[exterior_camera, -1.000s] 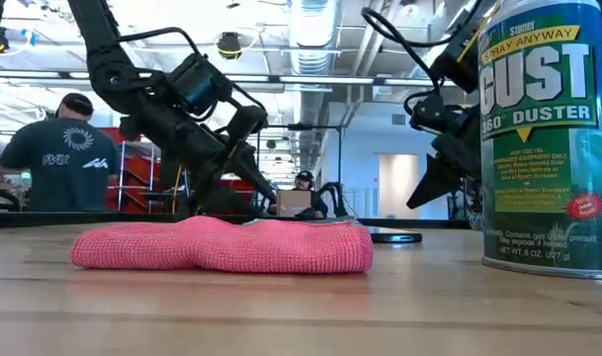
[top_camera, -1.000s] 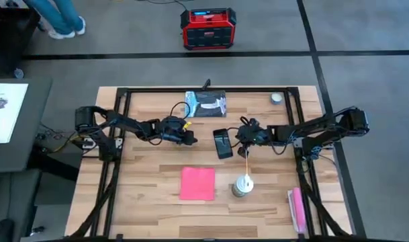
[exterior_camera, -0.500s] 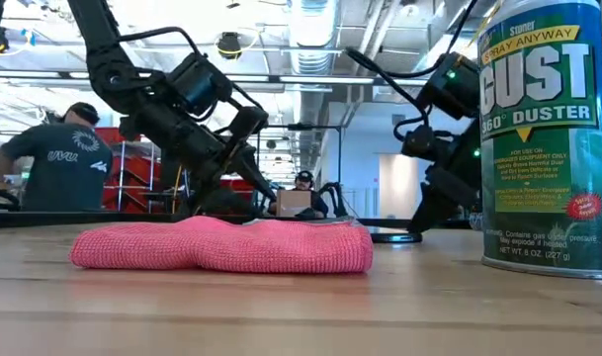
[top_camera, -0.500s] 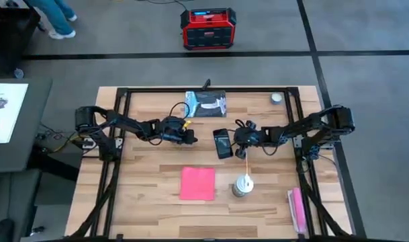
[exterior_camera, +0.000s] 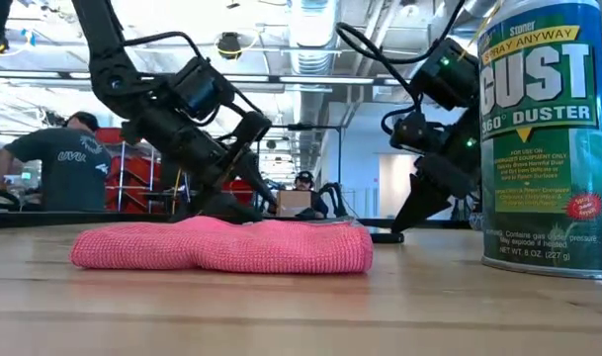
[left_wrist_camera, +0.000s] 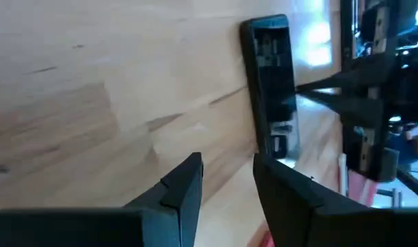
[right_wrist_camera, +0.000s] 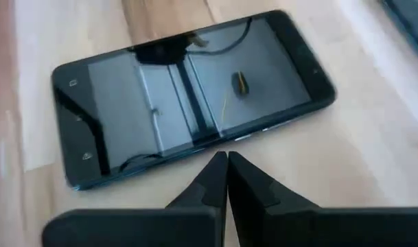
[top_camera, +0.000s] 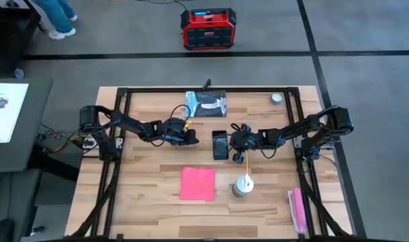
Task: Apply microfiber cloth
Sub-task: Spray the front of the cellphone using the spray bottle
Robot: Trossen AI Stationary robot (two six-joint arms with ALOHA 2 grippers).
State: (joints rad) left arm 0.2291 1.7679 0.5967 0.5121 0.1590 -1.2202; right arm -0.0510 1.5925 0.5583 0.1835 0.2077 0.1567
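"SPRAY ANYWAY", "GUST", "360° DUSTER" on the spray can (exterior_camera: 543,138)

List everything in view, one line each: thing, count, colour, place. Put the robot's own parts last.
Microfiber cloth: one, pink-red, flat on the table's front middle, untouched.
Phone: one, black, table centre, between the two grippers.
Duster can: one, pale top, green label, upright right of the cloth.
Narrow oblong object: one, pink, front right edge.
Packet: one, dark and silvery, back middle.
Small round item: one, pale, back right corner.
Table: one, light wood.
Box: one, red and black, floor behind the table.
Left gripper: fingers open, left of the phone.
Right gripper: fingers shut, at the phone's right edge.
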